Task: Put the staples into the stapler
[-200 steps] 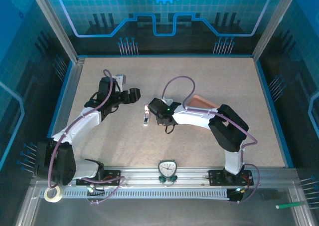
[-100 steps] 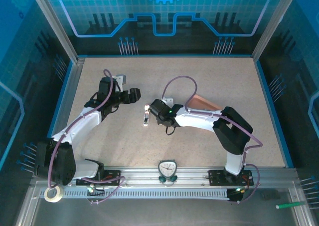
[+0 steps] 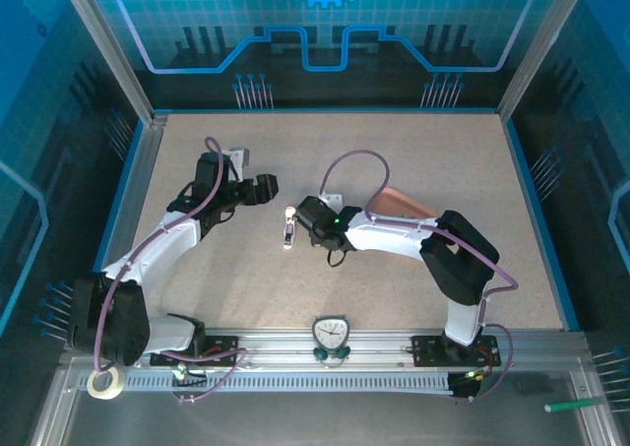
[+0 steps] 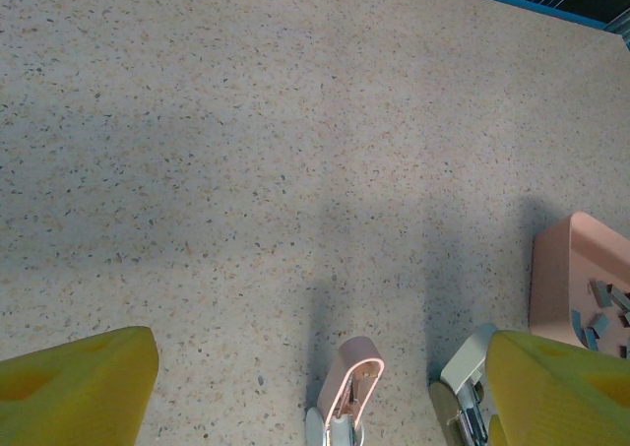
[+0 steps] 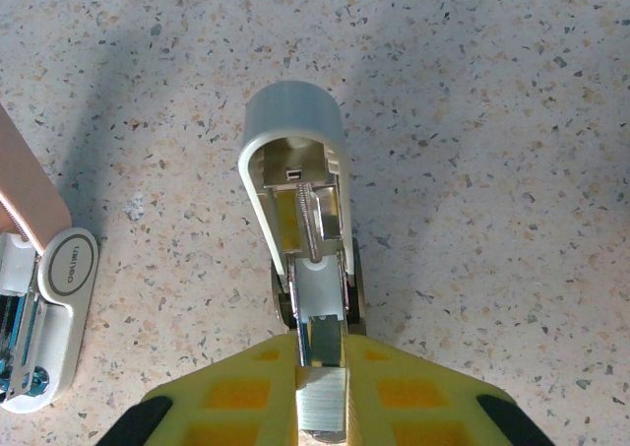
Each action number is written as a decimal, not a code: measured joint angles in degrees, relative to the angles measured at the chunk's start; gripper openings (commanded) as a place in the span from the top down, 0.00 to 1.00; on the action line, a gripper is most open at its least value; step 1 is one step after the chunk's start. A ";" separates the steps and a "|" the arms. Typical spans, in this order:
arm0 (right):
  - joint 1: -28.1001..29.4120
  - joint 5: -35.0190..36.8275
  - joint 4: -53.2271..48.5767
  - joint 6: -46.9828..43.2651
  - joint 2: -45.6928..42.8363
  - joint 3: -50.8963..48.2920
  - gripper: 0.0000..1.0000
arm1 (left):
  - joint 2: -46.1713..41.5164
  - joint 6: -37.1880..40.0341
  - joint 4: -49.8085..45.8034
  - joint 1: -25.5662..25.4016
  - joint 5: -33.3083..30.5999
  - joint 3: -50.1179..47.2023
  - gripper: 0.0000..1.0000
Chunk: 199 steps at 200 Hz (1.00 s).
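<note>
The stapler (image 5: 292, 160) lies on the table with its pale lid swung up, baring the spring and metal channel. It is hidden under my right gripper in the top view (image 3: 287, 227). My right gripper (image 5: 321, 352) is shut on a ribbed metal strip of staples (image 5: 320, 402), whose front end sits at the rear of the open channel. More staples (image 4: 600, 308) lie loose in the pink tray (image 4: 556, 269). My left gripper (image 4: 320, 352) hangs open to the upper left of the stapler (image 4: 354, 377), its yellow fingers (image 4: 79, 387) wide apart and touching nothing.
A white base with a pink flap (image 5: 54, 288) lies just left of the open stapler in the right wrist view. The pink tray (image 3: 399, 200) sits behind the right forearm. A timer (image 3: 331, 334) stands on the front rail, and tape (image 3: 102, 383) lies at the front left.
The right arm's elbow has shifted slightly to the right, while its gripper stays at the stapler. The left arm has not moved.
</note>
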 measured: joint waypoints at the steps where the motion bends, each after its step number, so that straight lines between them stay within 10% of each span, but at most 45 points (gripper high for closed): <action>1: 0.00 0.00 0.00 0.00 0.00 0.00 0.84 | 0.00 0.00 0.00 0.00 0.00 0.00 0.13; 199: -0.07 -0.02 0.44 -0.87 1.79 -0.37 0.85 | 0.04 0.02 0.00 -0.11 0.00 0.00 0.13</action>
